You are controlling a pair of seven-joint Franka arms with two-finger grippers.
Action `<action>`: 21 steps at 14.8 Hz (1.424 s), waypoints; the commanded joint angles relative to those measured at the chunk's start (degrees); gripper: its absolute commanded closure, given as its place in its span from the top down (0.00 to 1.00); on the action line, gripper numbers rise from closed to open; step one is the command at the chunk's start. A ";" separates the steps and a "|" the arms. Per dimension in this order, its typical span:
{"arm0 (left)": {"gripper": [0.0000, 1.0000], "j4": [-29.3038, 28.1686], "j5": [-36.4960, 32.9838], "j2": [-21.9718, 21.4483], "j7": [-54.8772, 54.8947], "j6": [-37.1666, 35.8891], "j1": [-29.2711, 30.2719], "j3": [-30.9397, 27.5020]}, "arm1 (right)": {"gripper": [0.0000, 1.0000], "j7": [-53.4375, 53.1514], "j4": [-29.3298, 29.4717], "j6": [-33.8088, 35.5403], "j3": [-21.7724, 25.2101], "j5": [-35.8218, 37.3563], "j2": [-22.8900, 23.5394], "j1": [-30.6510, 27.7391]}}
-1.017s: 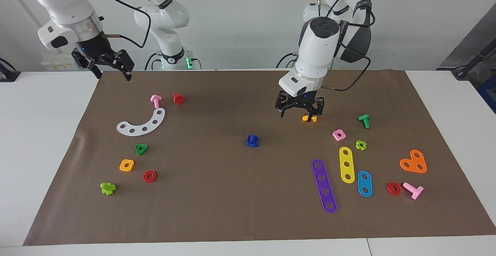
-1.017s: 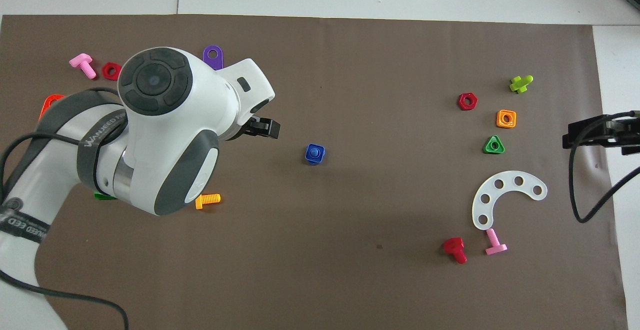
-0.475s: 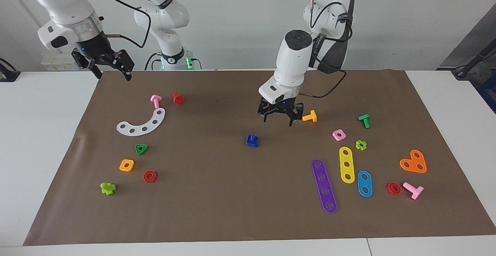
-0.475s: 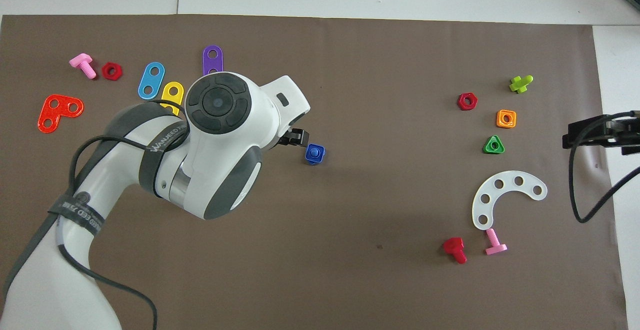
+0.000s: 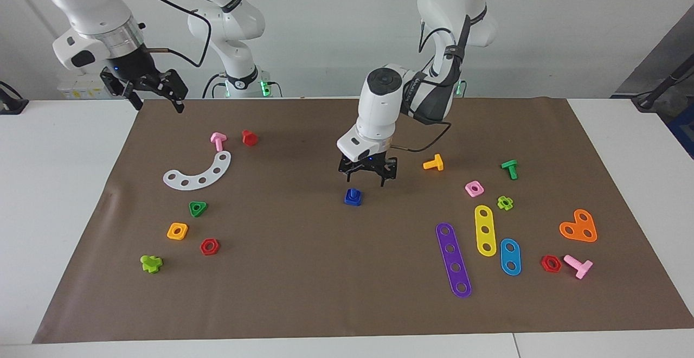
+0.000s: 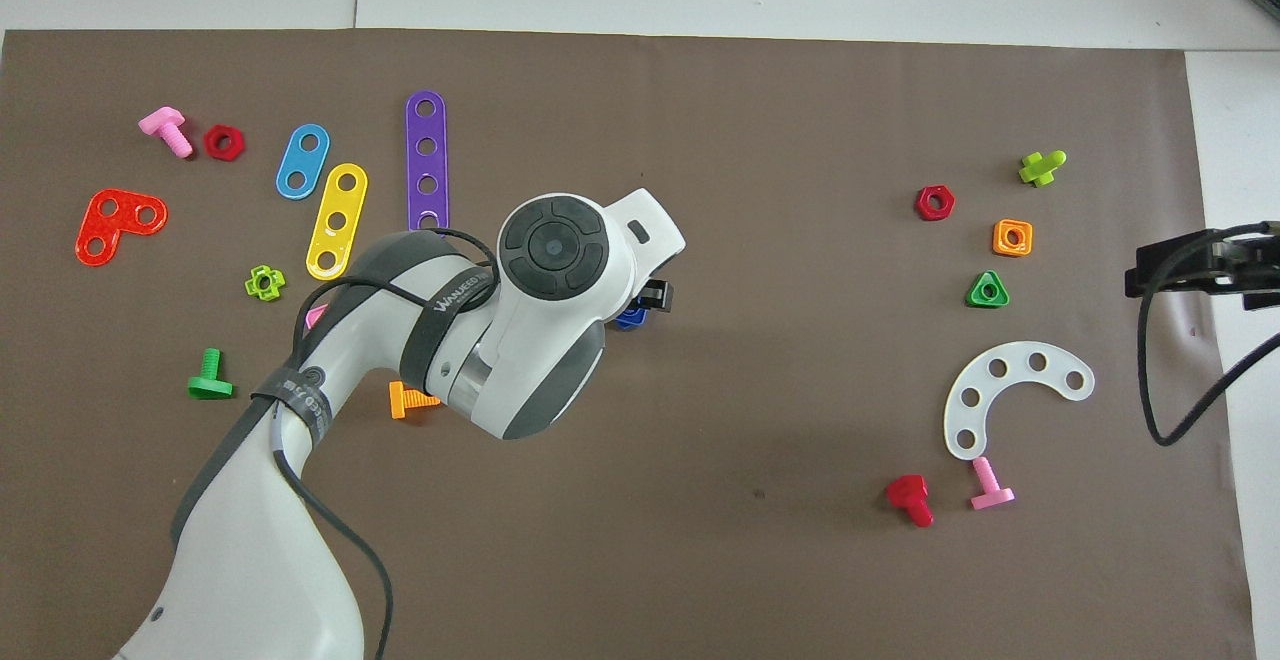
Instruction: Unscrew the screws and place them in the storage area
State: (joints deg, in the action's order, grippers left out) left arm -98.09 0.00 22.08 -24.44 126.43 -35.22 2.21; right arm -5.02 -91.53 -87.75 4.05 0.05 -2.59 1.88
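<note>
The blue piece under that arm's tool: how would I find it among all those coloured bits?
Start at the brown mat and go to its middle. The blue piece sits there alone, just below the left tool. It is the only dark-blue block with a stud on top; the other blue part is a flat strip.

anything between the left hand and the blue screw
Nothing. In the facing view the left hand, fingers open, hangs just above the blue screw, with only bare brown mat showing in the gap. The overhead view hides it.
</note>
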 commanded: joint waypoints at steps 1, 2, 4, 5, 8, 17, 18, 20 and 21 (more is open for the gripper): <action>0.99 0.10 -0.27 1.73 -0.96 2.58 -1.33 -0.98 | 1.00 1.33 -1.37 -0.67 -0.27 -1.20 -1.28 -0.65; 0.98 0.10 -0.27 2.35 -1.22 2.76 -1.69 -0.98 | 1.00 1.33 -1.46 -0.67 -0.27 -1.20 -1.28 -0.65; 0.95 -0.52 -0.27 3.06 -1.84 4.86 -1.78 -0.98 | 1.00 1.33 -1.37 -0.67 -0.27 -1.11 -1.19 -0.65; 0.94 -0.69 -0.27 3.49 -1.84 5.48 -1.78 -0.90 | 1.00 1.33 -1.46 -0.67 -0.27 -1.11 -1.28 -0.65; 0.92 -3.32 -0.27 3.85 -1.84 10.47 -1.87 -0.81 | 1.00 1.33 -1.46 -0.67 -0.27 -1.20 -1.19 -0.65; 0.73 -5.80 -0.18 3.50 -2.89 12.70 -2.31 -0.81 | 1.00 1.33 -1.46 -0.67 -0.27 -1.20 -1.19 -0.65; 0.69 -5.79 -0.27 3.50 -2.89 12.70 -2.31 -0.81 | 1.00 1.33 -1.46 -0.67 -0.27 -1.11 -1.19 -0.65; 0.59 -5.79 -0.18 3.50 -2.98 12.35 -2.39 -0.81 | 1.00 1.33 -1.46 -0.67 -0.27 -1.11 -1.19 -0.65; 0.52 -5.62 -0.01 3.50 -2.98 12.00 -2.39 -0.81 | 1.00 1.33 -1.37 -0.67 -0.27 -1.11 -1.19 -0.65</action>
State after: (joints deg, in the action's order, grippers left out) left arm -102.48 0.01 26.45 -26.45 137.77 -36.93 2.08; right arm -5.02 -91.53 -87.75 4.05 0.05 -2.59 1.88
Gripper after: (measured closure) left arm 0.317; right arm 0.000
